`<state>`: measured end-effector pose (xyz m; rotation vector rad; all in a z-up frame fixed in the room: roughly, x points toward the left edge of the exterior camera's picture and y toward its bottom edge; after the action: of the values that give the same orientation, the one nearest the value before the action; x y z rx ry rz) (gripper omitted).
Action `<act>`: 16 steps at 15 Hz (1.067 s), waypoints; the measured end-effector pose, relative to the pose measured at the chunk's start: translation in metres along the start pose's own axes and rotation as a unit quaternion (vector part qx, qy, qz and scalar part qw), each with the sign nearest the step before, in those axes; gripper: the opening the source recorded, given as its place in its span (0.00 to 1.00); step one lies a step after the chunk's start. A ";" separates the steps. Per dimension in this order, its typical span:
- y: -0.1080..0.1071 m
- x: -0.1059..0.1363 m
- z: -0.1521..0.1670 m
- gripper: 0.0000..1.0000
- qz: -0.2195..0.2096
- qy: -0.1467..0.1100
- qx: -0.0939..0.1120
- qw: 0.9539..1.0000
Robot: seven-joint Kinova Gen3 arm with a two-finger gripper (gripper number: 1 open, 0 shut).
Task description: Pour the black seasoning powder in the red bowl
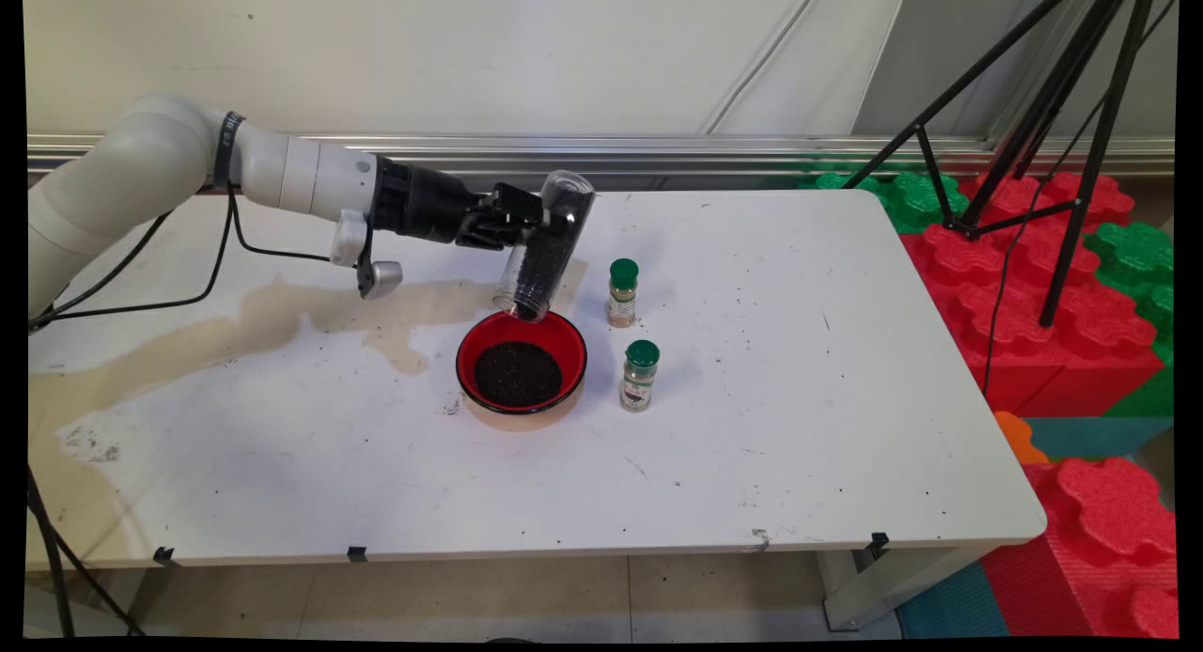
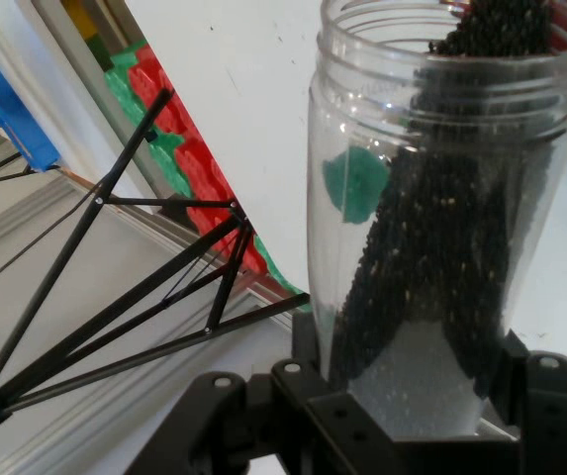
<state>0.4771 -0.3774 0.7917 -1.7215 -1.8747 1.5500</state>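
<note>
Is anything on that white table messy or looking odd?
Yes. Dark grains lie scattered beside the red bowl, and the gripper holds a clear jar tipped mouth-down over it.

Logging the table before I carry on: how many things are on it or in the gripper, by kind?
Clear jar of dark grains, tipped mouth-down, held by the gripper: 1
Red bowl holding dark grains: 1
Green-capped spice bottles: 2, the far one and the near one
Total: 4
</note>
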 end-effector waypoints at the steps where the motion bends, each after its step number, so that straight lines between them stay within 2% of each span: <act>1: -0.001 0.001 0.000 0.00 0.004 -0.001 0.001 1.000; 16: -0.008 0.014 -0.003 0.00 0.043 -0.011 0.019 0.999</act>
<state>0.4693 -0.3630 0.7921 -1.7983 -1.7906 1.6314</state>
